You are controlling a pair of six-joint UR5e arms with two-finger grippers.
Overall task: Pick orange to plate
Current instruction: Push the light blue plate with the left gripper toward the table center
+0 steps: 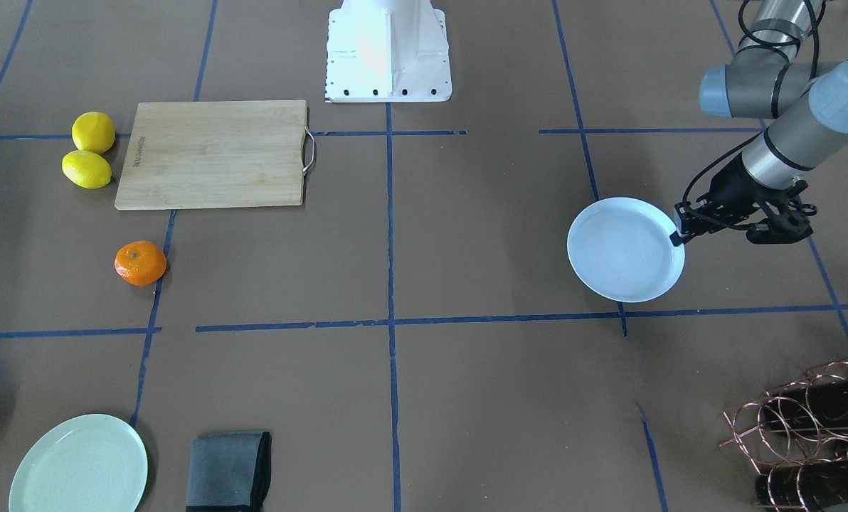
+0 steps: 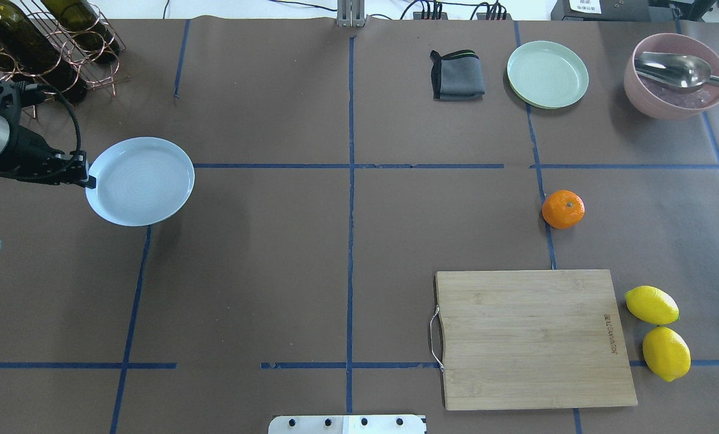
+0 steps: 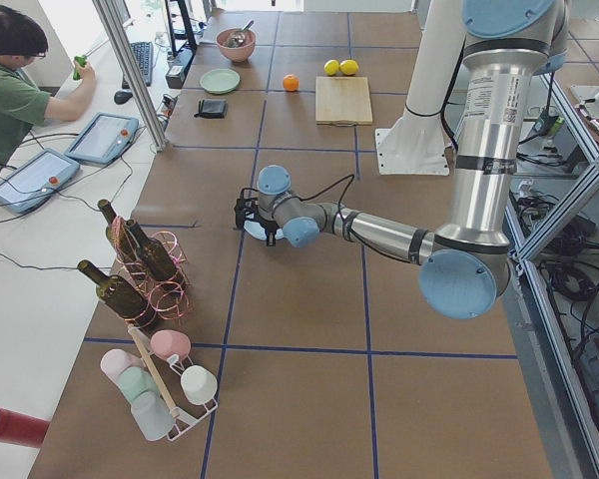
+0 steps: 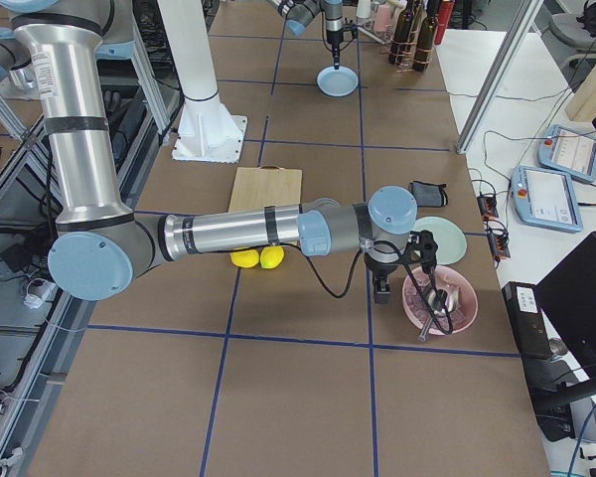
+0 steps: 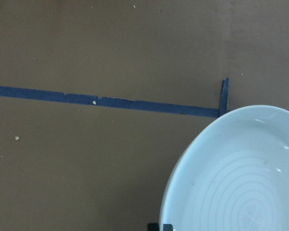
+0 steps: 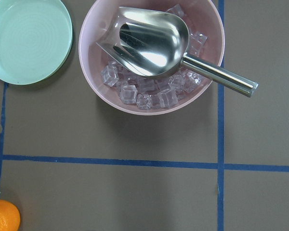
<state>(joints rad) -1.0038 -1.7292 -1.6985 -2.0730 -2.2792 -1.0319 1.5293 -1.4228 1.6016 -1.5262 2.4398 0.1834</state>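
Observation:
The orange point(image 2: 563, 209) rests on the brown table beyond the cutting board, also seen as the orange point(image 1: 140, 262) and at the lower left corner of the right wrist view point(image 6: 2, 216). The pale bluish-white plate point(image 2: 139, 181) is far across the table on my left side, slightly raised, with its shadow offset below it. My left gripper point(image 2: 88, 178) is shut on the plate's rim point(image 1: 674, 238). My right gripper point(image 4: 380, 290) hangs near the pink bowl, well away from the orange; I cannot tell whether it is open or shut.
A wooden cutting board point(image 2: 534, 337) lies with two lemons point(image 2: 658, 331) beside it. A pale green plate point(image 2: 547, 73), a folded grey cloth point(image 2: 457, 75) and a pink bowl point(image 2: 637, 99) of ice with a metal scoop stand at the back. A wire bottle rack point(image 2: 46, 42) stands behind the left gripper.

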